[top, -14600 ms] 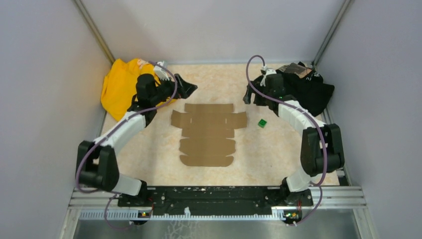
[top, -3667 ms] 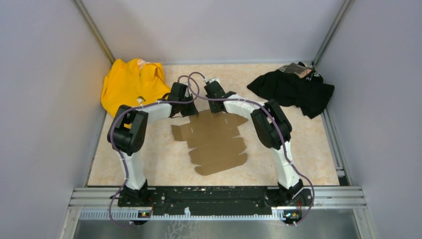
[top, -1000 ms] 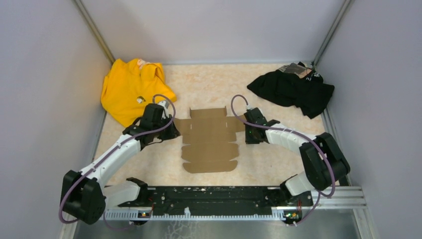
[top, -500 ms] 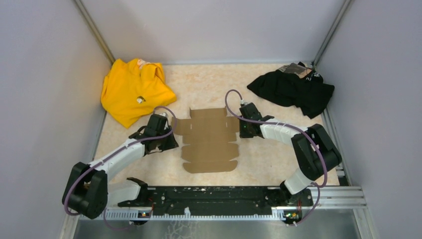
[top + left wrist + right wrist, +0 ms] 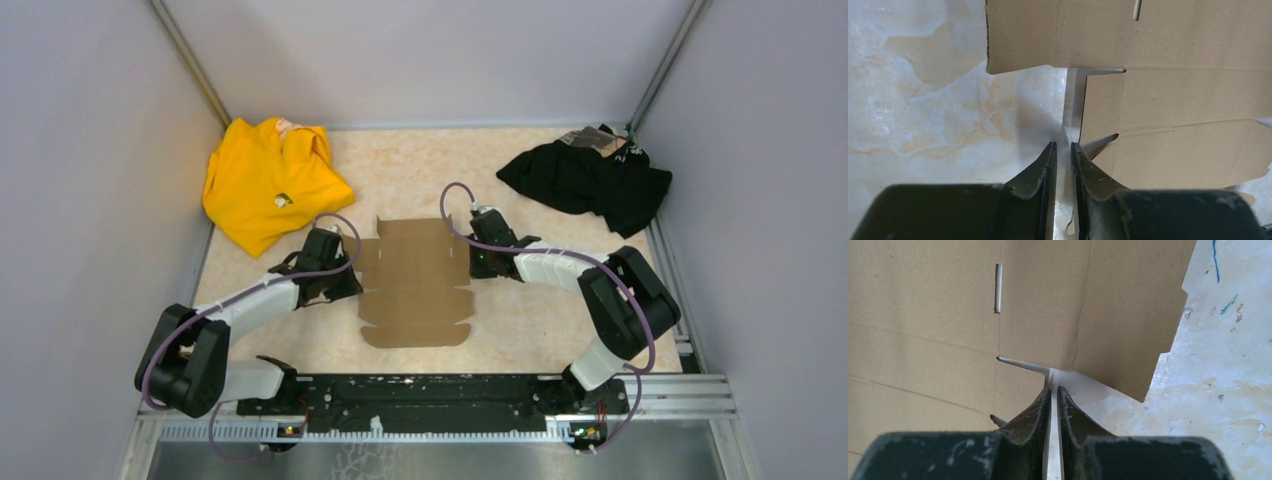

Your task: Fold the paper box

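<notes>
The paper box [image 5: 415,290] is a flat brown die-cut sheet with flaps and crease lines, lying in the middle of the table. My left gripper [image 5: 350,283] is low at the sheet's left edge, just below the left wing flap. In the left wrist view its jaws [image 5: 1062,146] stand a narrow slit apart, with only table showing between them and the box [image 5: 1173,100] edge beside the right finger. My right gripper [image 5: 478,264] is at the sheet's right edge under the right wing flap. Its jaws [image 5: 1054,389] are all but closed beside the box [image 5: 938,340], holding nothing.
A yellow garment [image 5: 265,180] lies at the back left and a black cloth [image 5: 590,180] at the back right. Grey walls close in the table on three sides. The arms' mounting rail [image 5: 430,395] runs along the near edge.
Both grippers have closed in on the sheet's side edges, the right one moving left and the left one sliding nearer. The sheet has shifted slightly left.
</notes>
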{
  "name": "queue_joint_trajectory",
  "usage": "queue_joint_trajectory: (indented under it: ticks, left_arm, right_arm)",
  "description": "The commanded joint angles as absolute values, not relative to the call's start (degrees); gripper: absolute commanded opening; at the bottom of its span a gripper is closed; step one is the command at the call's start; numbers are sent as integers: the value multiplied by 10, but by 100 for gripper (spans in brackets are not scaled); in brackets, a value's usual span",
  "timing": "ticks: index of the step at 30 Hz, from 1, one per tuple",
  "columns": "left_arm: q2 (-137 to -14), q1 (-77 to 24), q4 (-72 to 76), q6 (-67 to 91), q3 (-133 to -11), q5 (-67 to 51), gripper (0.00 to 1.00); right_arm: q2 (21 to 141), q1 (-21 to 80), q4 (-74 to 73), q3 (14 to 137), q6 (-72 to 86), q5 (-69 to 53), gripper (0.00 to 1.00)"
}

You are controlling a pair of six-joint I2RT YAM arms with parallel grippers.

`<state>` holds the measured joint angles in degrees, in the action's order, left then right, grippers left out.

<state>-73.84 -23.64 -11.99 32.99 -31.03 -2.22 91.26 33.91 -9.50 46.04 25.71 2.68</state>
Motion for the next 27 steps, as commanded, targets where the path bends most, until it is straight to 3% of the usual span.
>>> queue_joint_trajectory:
  ticks: [1, 16, 27]
  left_arm:
    - [-750, -238, -91, 331, -308, -23, 22]
    - [-768, -238, -93, 327, -312, 17, 21]
    - [-725, -238, -150, 332, -296, 45, 38]
  right_arm:
    - [931, 352, -129, 438, 270, 10, 9]
    - [919, 352, -135, 417, 277, 21, 9]
    - [903, 352, -158, 417, 273, 42, 10]
